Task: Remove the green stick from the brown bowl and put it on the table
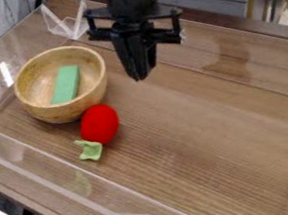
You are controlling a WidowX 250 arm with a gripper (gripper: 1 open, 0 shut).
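**Stick not yet lifted out**

Wood-grain table (219, 139) with clear plastic walls carries everything here. Nothing of the job is done, as I judge it: the green stick (67, 83) lies flat inside the brown bowl (60, 85), which sits near the table's left edge, toward the far corner. Just beside the bowl, on its near side, sits a red ball (99, 123), and a small pale green scrap (91, 151) lies just beyond that, toward the near edge.

My gripper (138, 72) hangs pointing down to the right of the bowl, apart from it, fingers clenched on nothing. All remains: reach over the bowl, spread the fingers, grasp the stick, lift it clear, lay it on bare wood.
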